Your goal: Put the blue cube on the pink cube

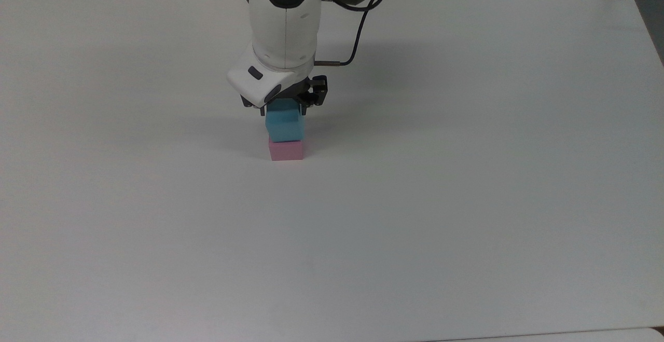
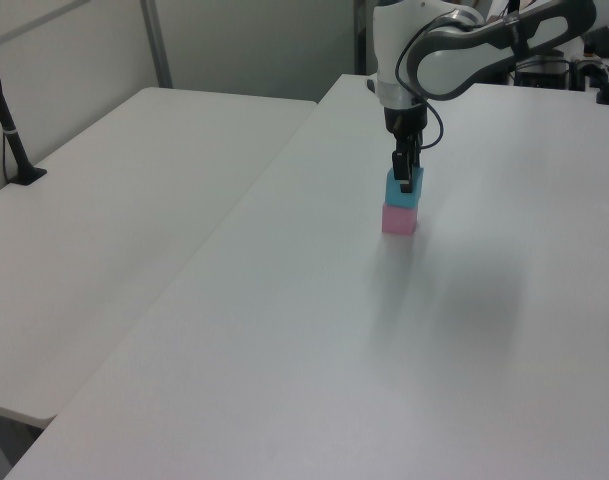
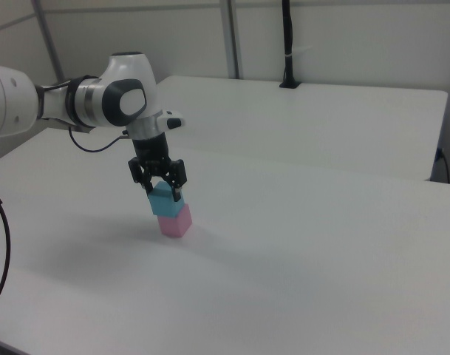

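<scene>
While the blue cube (image 3: 162, 200) sits atop the pink cube (image 3: 174, 220), we see the gripper (image 3: 164, 188) w/ fingers opening at its sides. Stack stands mid white table (image 1: 467, 176); a black cable (image 1: 358, 30) loops behind the arm.

3 views share 1 table (image 1: 467, 202).

The blue cube (image 1: 282, 125) and the pink cube (image 1: 286, 150) both look matt and plain, like foam or soft plastic. The counter (image 1: 467, 202) is smooth, pale and faintly sheeny. Above the cubes, the arm's shell (image 1: 284, 25) is glossy white plastic, and the claw (image 1: 284, 104) is dull black.
</scene>
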